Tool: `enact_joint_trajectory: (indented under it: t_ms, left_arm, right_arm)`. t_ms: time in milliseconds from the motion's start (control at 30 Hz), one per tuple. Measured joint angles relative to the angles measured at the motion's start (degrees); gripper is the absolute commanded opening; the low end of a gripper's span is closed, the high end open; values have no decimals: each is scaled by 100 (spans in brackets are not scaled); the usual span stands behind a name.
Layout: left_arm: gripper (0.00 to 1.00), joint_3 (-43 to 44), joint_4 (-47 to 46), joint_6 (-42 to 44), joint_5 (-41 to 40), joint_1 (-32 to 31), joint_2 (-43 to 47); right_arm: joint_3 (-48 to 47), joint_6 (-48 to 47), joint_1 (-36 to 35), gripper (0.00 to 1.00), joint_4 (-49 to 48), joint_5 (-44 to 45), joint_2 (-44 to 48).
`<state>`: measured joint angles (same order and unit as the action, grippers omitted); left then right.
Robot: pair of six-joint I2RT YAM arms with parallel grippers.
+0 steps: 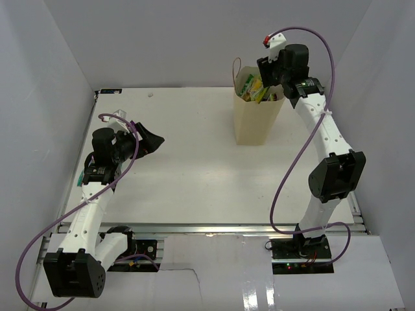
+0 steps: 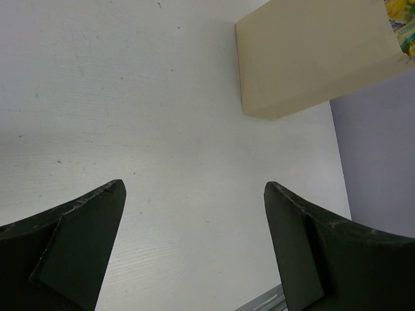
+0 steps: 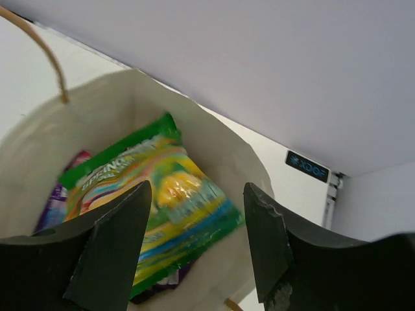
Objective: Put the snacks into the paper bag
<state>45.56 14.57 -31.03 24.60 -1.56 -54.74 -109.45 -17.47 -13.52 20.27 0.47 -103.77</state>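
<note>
On the left of the overhead view, above the white table (image 1: pixel 194 188): the left gripper (image 1: pixel 148 142). Points toward the middle of the table, well apart from the paper bag (image 1: pixel 256 123). Gapes wide in its own wrist view (image 2: pixel 194 188), with only bare tabletop (image 2: pixel 130 97) between the two dark fingers (image 2: pixel 78 246) and nothing gripped. Further right and toward the back wall: the paper bag, tan, upright on the table, mouth open, one thin loop handle (image 1: pixel 236 68) up at its left rim. Seen from the left wrist as a plain tan side (image 2: pixel 311 58) in the upper right corner, with a scrap of yellow packet (image 2: pixel 400 19) showing at its mouth. Inside the bag: the snacks (image 1: pixel 254 88), bright green and yellow tops showing past the rim from overhead. Right of that, directly over the bag mouth: the right gripper (image 1: pixel 269 70), aimed mostly sideways, to the left and slightly down. Jaws parted a moderate way in the right wrist view (image 3: pixel 196 188), nothing clamped between the fingers (image 3: pixel 110 253). Below them, within the bag's pale inner wall (image 3: pixel 117 103): a green-and-yellow packet (image 3: pixel 175 207) lying aslant, and a purple packet (image 3: pixel 52 204) tucked at its left side, partly under it. Top left of that view: the handle (image 3: pixel 45 55) curving up from the rim.
</note>
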Motion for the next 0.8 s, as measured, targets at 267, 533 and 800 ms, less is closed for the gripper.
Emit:
enact_joint_trajectory:
  t_ms: [267,533,800]
  left_arm:
    - [98,0,-4,4,28,33,-4]
    - [98,22,7,-17,-20,46,-149]
    - [98,802,616,-702,-1311,282,-1333]
  right_arm:
    - [-107,-479,9,68,599,625,-306]
    - [-103,-785,46,78,876,-723,-162]
    - [-133,-673,52,83,997,-2258,446]
